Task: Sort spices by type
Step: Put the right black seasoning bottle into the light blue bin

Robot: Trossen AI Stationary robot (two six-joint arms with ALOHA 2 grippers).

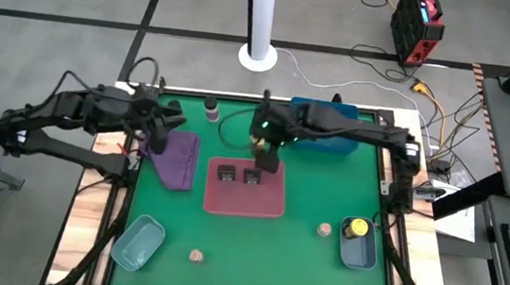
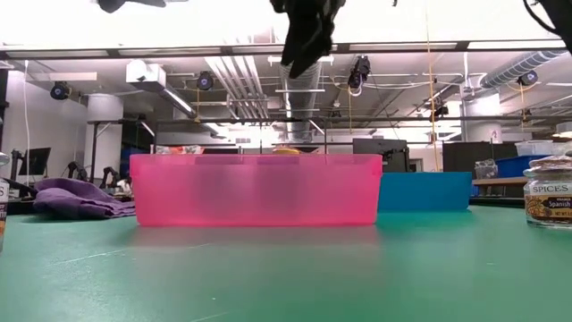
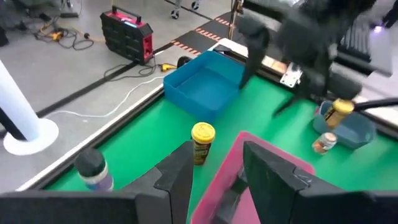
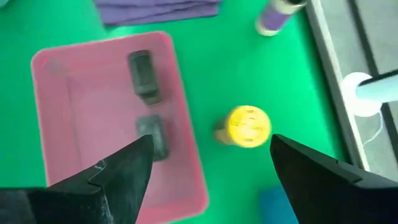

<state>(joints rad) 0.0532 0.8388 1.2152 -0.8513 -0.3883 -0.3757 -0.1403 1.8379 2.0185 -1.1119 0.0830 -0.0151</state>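
Note:
My right gripper (image 4: 211, 165) is open and hangs above a yellow-capped jar (image 4: 244, 126) that stands on the green mat just beyond the far edge of the pink-red tray (image 1: 272, 206). Its fingers stand on either side of the jar, above it, touching nothing. Two black tins (image 1: 238, 173) lie in that tray. A second yellow-capped jar (image 1: 355, 229) stands in the grey-blue tray (image 1: 358, 256). Two tan jars (image 1: 324, 230) (image 1: 196, 255) stand on the mat. A dark-capped shaker (image 1: 211, 110) stands at the far edge. My left gripper (image 3: 217, 180) is only partly open over the purple cloth (image 1: 175, 158).
A blue tray (image 1: 327, 136) sits at the table's far edge, right of the right gripper. A teal tray (image 1: 137, 242) lies at the near left corner. The purple cloth lies left of the pink-red tray. Open mat lies along the near side between the trays.

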